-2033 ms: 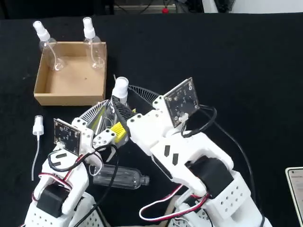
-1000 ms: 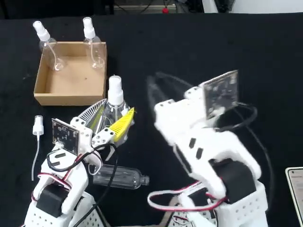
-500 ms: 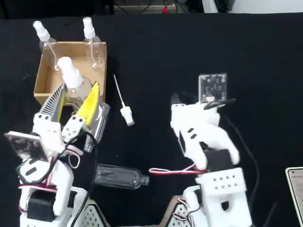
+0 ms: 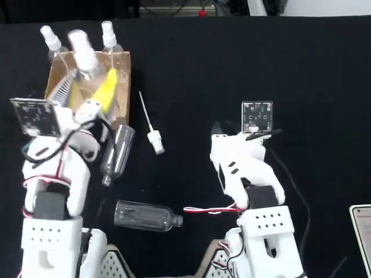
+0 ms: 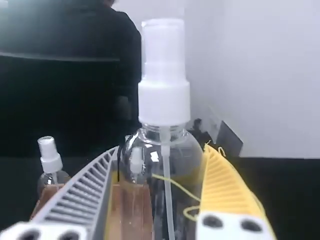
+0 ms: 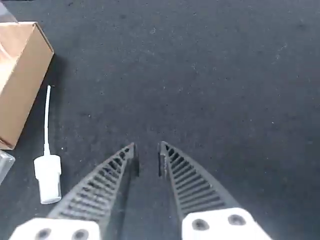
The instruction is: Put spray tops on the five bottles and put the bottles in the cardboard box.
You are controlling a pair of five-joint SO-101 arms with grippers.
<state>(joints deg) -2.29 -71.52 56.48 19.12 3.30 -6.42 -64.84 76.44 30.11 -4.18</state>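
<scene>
Bottle [image 4: 86,61] with its top on is pinched upright in the left gripper [image 5: 161,150], over the box [image 4: 53,72]. Judged step: boxing bottle three. Back-left bottle [image 4: 49,37] and back-right bottle [image 4: 108,33] stand capped at the far wall.

Next move, as I read it: lower straight down into free floor in front of those two, open the claw, and lift out without clipping either pump.

Right gripper [image 6: 147,150] is empty, fingers almost together with a thin gap, low over the table [image 6: 225,60] near the loose top [image 4: 154,139]. It's not yet lined up for that pickup.

Two bare bottles are left lying down: one [image 4: 116,152] just beside the box's near corner, the other [image 4: 145,215] between the arm bases.

Hard to tell:
- The claw and left arm cover the box floor, so I can't say whether the bottle base is inside the walls or above the rim.
- I count one loose top for two bare bottles. A second may sit under the left arm.
- Left wrist view cuts the bottle off low down.
</scene>
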